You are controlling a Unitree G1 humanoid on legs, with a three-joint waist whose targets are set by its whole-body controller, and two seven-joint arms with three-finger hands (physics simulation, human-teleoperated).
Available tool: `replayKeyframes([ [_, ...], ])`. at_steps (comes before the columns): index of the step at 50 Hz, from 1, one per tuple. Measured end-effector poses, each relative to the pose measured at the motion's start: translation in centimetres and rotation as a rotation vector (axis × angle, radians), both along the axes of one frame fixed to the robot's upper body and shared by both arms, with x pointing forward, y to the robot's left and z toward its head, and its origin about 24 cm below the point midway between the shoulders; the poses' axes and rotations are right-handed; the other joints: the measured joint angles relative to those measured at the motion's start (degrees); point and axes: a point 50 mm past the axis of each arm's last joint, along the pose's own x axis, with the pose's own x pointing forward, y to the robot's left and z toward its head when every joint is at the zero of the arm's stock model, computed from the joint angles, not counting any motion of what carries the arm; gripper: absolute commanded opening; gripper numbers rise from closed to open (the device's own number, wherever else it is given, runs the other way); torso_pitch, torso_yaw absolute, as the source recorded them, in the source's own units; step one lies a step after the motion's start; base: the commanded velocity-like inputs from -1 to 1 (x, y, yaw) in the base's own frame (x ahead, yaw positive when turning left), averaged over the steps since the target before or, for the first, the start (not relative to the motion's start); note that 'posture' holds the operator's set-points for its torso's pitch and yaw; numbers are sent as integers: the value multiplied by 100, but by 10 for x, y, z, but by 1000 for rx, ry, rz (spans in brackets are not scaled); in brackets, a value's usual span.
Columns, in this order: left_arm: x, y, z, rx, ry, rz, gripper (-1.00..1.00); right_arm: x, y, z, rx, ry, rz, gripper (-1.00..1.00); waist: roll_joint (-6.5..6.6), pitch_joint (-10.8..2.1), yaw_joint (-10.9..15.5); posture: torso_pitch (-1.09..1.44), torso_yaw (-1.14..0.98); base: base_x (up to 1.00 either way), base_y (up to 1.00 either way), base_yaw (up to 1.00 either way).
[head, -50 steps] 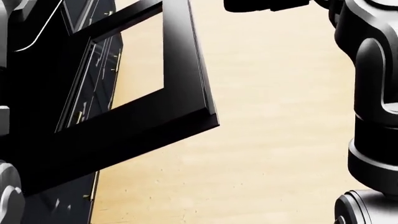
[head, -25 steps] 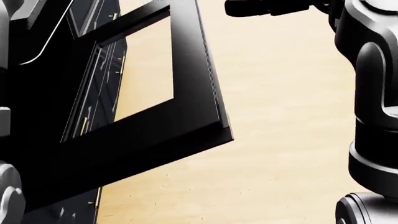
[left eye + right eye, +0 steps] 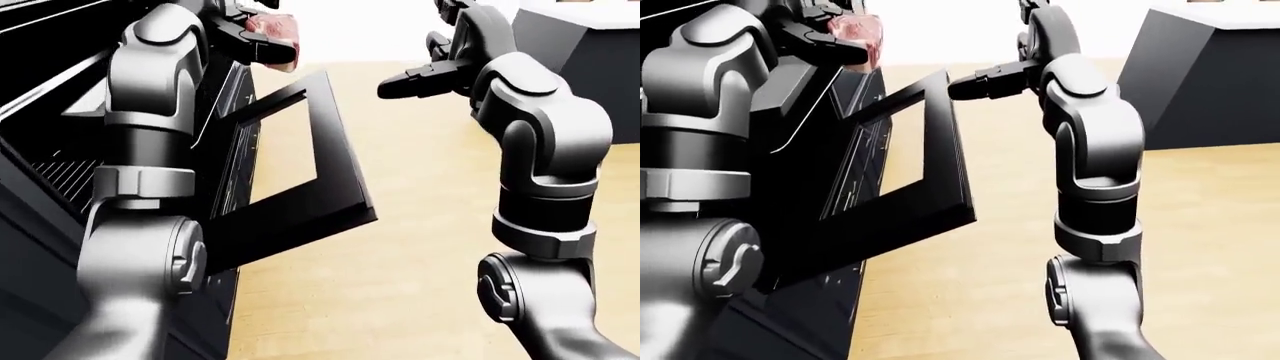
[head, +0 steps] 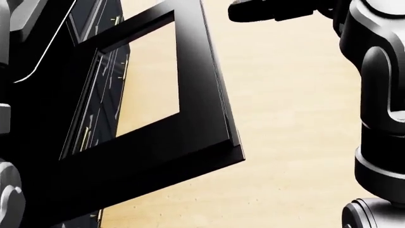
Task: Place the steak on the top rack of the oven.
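Observation:
The steak [image 3: 272,28], pink and red, is held in my left hand [image 3: 255,37] at the top of the left-eye view, above the oven's opening; it also shows in the right-eye view [image 3: 856,31]. The black oven door [image 3: 300,172] with its glass window hangs open, slanting out over the floor. A wire rack [image 3: 55,174] shows inside the oven at the left edge. My right hand [image 3: 415,79] is open, its fingers pointing left just above the door's far edge, apart from it. The head view shows the door [image 4: 202,142] and my right hand's fingers [image 4: 272,10].
The light wooden floor [image 3: 420,225] spreads to the right of the door. A dark counter block [image 3: 1205,75] stands at the top right. The oven's dark cabinet front [image 3: 830,300] runs down the left side below the door.
In the head view the oven door's near corner has slid down and to the right. My right arm has kept its place in the picture.

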Motion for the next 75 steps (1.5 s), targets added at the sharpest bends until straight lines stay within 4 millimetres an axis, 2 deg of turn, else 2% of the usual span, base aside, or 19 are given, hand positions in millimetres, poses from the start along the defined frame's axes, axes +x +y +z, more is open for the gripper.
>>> replayKeyframes([
  [4,-2,1,4,1,-13,0,-63,-2,-2,4,6,-25,-14,100,-238,16,7,0,0,6,3,0],
  [7,-3,-1,8,0,-29,-5,-63,-2,-2,4,4,-31,-16,100,-535,-16,42,0,0,7,3,0],
  [13,0,-16,-4,14,8,-60,-63,1,-14,-7,14,15,-66,100,-360,12,-42,0,0,6,1,5],
  [17,-1,-12,0,9,-1,-48,-64,-1,-12,-4,14,-5,-57,100,-114,57,-25,0,0,6,0,12],
  [21,-2,-10,7,5,-29,-40,-64,-1,-10,-1,15,-14,-50,100,223,-13,-61,0,0,7,0,14],
  [23,-2,-4,5,-1,-29,-24,-64,0,-4,-4,10,-2,-30,100,99,0,-5,0,0,5,0,22],
  [27,0,0,0,-1,5,1,-64,1,-1,-4,9,13,-11,100,-6,-10,40,0,0,6,0,38],
  [32,-1,-4,7,-1,-17,-12,-63,-1,-5,5,13,-24,-25,100,-384,54,37,0,0,7,0,45],
  [34,-2,-5,10,-2,-30,-15,-63,-1,-5,5,12,-28,-25,100,-629,32,40,0,0,6,0,45],
  [40,1,-15,-1,11,4,-54,-64,1,-12,-3,19,9,-59,100,-481,22,31,0,0,6,0,46],
  [43,0,-11,3,5,-7,-41,-63,0,-9,-2,15,-7,-47,100,-289,18,61,0,0,0,0,15],
  [45,-3,-8,10,0,-35,-30,-63,0,-8,0,10,-18,-43,100,-184,109,-5,0,0,0,0,0],
  [47,-5,-7,14,-2,-57,-28,-63,0,-8,0,11,-22,-45,100,5,106,-66,0,0,0,0,0],
  [52,0,-2,0,-2,-3,-10,-62,3,-4,-9,11,21,-30,100,-196,176,-45,0,0,0,0,0],
  [57,2,-1,-8,0,34,-2,-62,2,-4,-5,17,4,-32,100,-248,134,20,0,0,0,6,0],
  [60,3,-2,-11,2,45,-1,-63,2,-5,-6,18,10,-34,100,-220,19,44,0,0,0,18,0],
  [66,-3,-14,11,4,-42,-51,-62,0,-13,1,26,-19,-67,100,-30,-76,-85,0,0,0,21,0],
  [69,-4,-17,15,3,-65,-68,-63,1,-13,1,25,-19,-71,100,30,-73,-124,0,0,0,21,0],
  [75,1,-2,2,-6,-10,-10,-63,2,-2,-2,14,-4,-22,100,-33,10,-27,0,0,0,21,0],
])
